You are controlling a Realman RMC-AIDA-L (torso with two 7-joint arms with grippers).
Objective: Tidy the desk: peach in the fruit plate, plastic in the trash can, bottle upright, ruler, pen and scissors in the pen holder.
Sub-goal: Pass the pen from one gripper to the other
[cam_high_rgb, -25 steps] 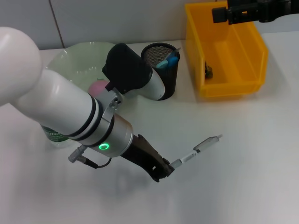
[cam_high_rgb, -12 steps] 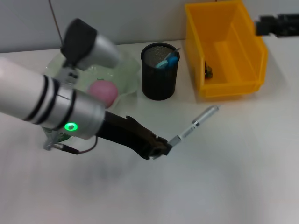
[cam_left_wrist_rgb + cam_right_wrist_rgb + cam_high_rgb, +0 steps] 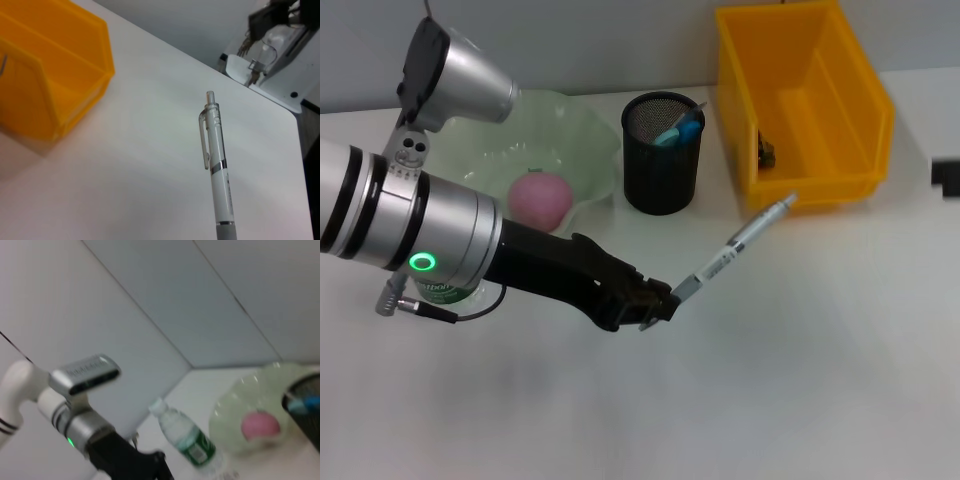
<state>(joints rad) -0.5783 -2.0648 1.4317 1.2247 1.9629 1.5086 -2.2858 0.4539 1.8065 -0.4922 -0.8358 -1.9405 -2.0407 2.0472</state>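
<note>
The left tool (image 3: pixel 658 303), black and slim, is closed on the lower end of the slim silver-grey pen with a clip (image 3: pixel 737 244). The pen is lifted above the plain white counter (image 3: pixel 800 380) and tilted, with its push-button end pointing up toward the front corner of the large bright yellow plastic trash can (image 3: pixel 804 110). In the left wrist view the pen (image 3: pixel 216 165) stands free in the air, and the yellow bin (image 3: pixel 45 80) lies well apart from it.

The black wire mesh pen holder (image 3: pixel 662 153) stands between the yellow bin and the wide pale green glass fruit plate with wavy rim (image 3: pixel 582 140). A blue object sticks out of the holder. The round pink peach (image 3: pixel 539 198) rests inside the plate. The small clear plastic bottle with a green label (image 3: pixel 185 437) stands upright beside the plate, next to the left arm.

Of the right tool (image 3: pixel 946 177) only a dark edge shows at the far right side, so I cannot tell how it stands.
</note>
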